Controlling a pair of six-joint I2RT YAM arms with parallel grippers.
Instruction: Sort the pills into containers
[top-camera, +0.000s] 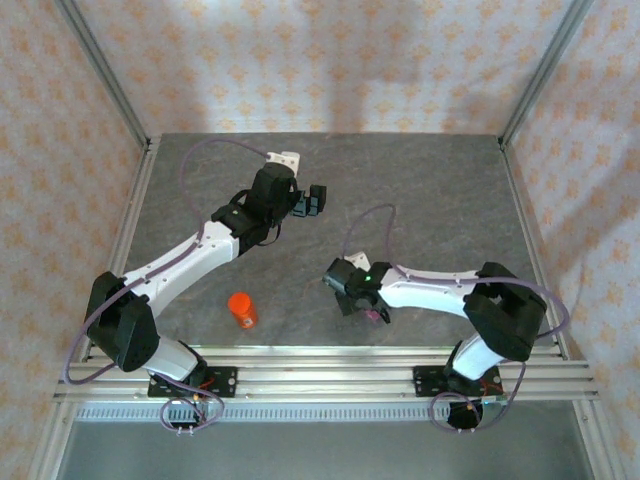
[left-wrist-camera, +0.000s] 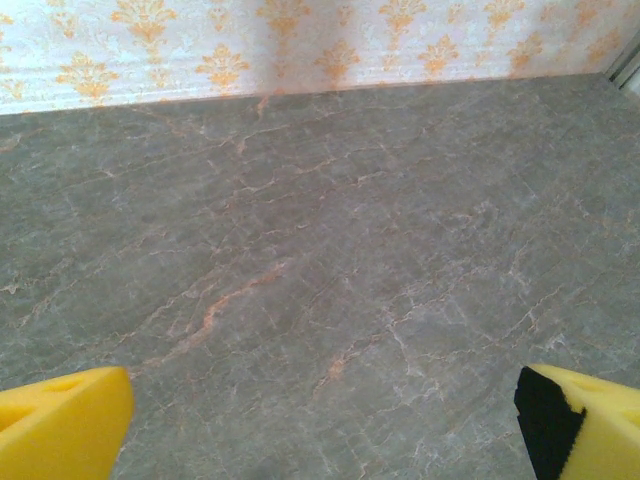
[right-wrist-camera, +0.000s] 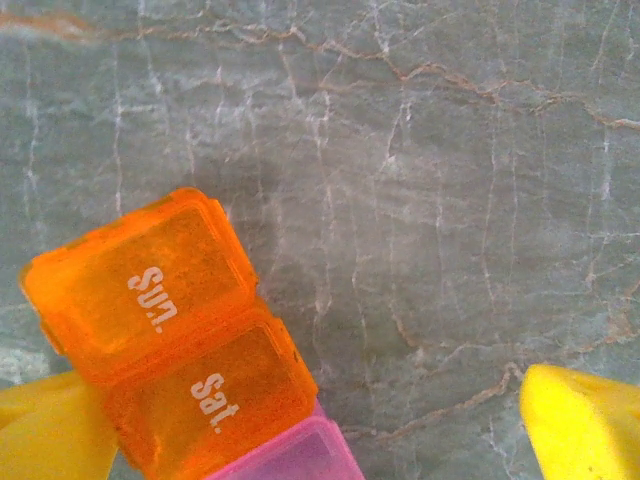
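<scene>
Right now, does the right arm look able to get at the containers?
Probably yes. The right gripper is open and the containers lie just ahead of it on the table, nearer one finger than the other, with nothing in between.

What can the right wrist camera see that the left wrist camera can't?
Right wrist: the containers, with two orange cells marked Sun. and Sat., then a pink one. Left wrist: the patterned wall along the table's far edge. Both: the grey marbled table and yellow fingers spread wide apart at the bottom corners.
</scene>
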